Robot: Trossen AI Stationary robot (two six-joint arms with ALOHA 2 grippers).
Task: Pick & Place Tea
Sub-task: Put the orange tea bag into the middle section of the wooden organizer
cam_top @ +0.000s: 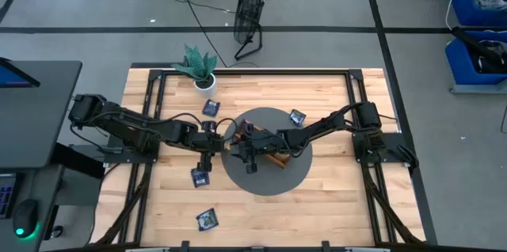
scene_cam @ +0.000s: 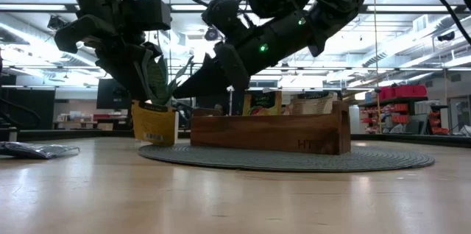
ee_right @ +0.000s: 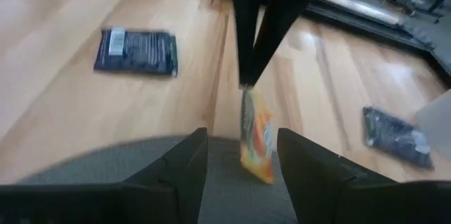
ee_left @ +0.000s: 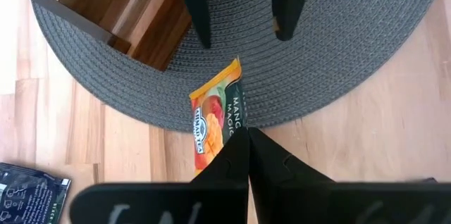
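Flat orange-yellow mango-print tea sachet hangs upright, pinched in left gripper over woven grey round mat; right gripper fingers apart.

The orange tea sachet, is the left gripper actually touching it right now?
Touching. In the left wrist view the left gripper has its fingers shut on the upper edge of the orange tea sachet, which hangs from them over the edge of the grey mat.

A round grey woven mat lies mid-desk under a wooden divided tray, a potted plant at the far edge, a fan on the floor beyond.
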